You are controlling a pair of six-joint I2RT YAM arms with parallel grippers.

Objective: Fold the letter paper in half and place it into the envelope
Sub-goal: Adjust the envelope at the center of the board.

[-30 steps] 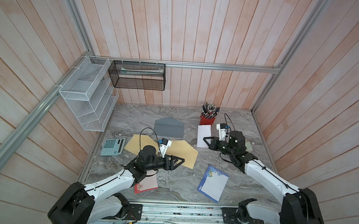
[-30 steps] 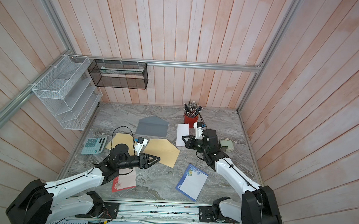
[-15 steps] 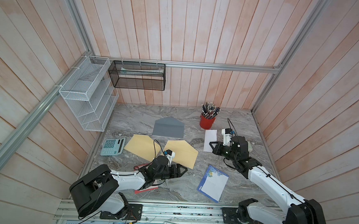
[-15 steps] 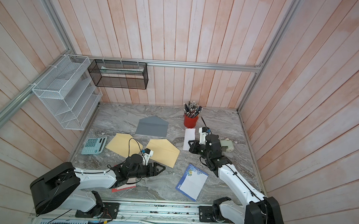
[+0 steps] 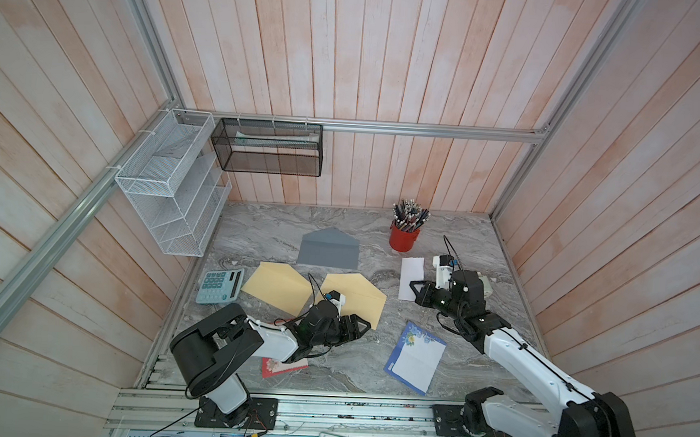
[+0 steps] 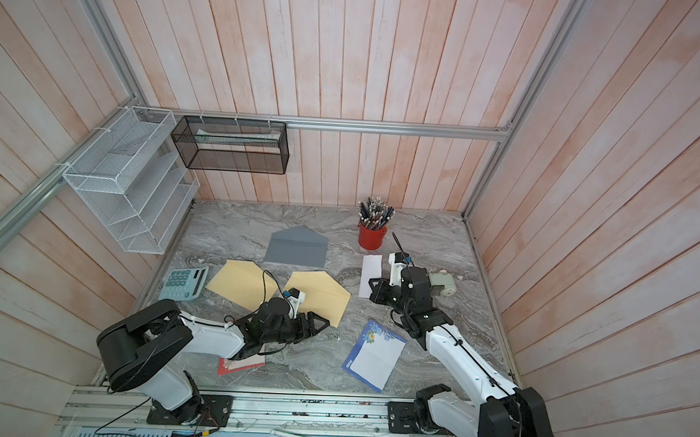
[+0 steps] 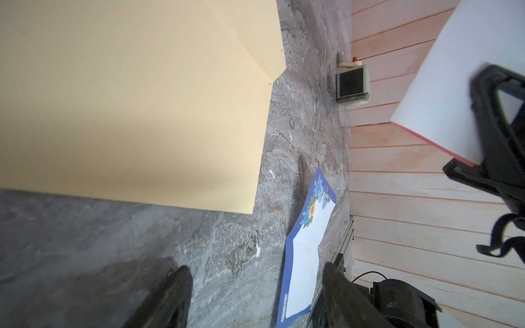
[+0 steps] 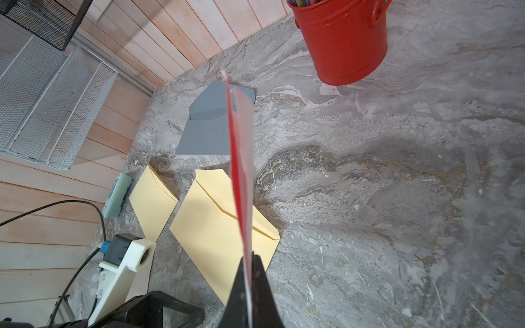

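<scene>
The left claw [image 5: 362,327], released, has slid to the near corner of the yellow envelope [image 5: 360,289]; right claw [image 8: 250,261] clenches letter paper [image 5: 411,271].

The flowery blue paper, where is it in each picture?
Top view: the flowery blue paper lies near the table front edge.
Top view: the paper, same place.
Left wrist: the paper shows beside one finger of the open left hand.
Right wrist: not in it.
Landmark in all four: the nearest yellow envelope.
</scene>
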